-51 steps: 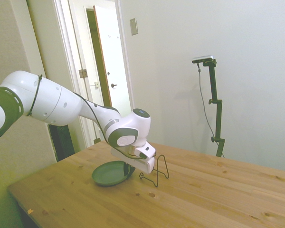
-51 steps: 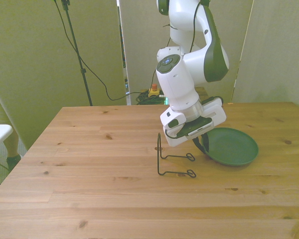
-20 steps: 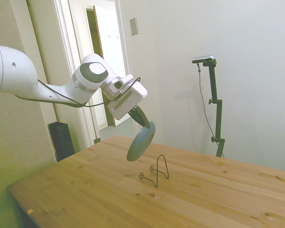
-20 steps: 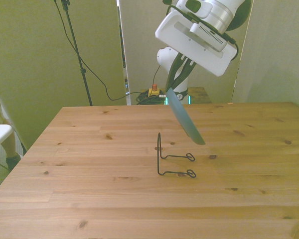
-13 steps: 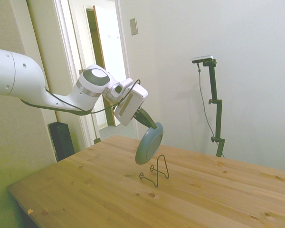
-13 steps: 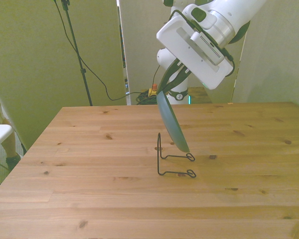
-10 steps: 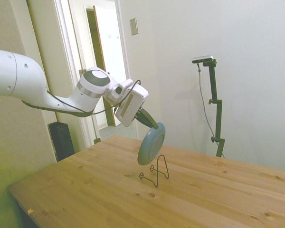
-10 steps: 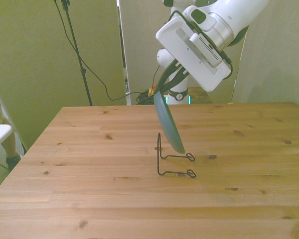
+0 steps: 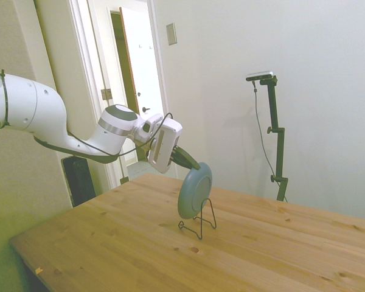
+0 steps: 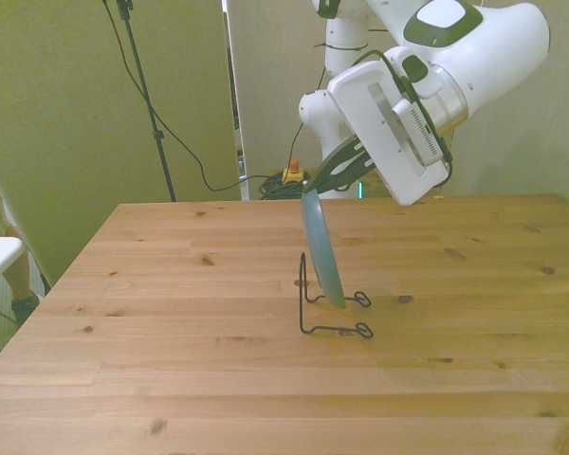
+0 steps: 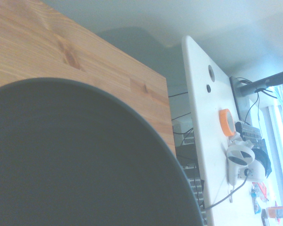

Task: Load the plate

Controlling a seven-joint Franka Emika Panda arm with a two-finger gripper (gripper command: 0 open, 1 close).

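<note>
Side view — jaws clamp plate [image 9: 194,189] rim, plate tilted over wire stand [image 9: 202,221].

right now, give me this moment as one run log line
step: load plate | gripper: shut on plate rim | plate: near upright, low edge at wire stand | seated: cannot tell | table: nothing else

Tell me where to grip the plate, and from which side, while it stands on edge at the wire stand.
Grip the plate at its top rim, coming from above, a jaw on each face. It stands nearly upright, tilted, lower edge down at the wire stand, so only the upper rim is free. The gripper already holds it there, shut on that raised rim.
</note>
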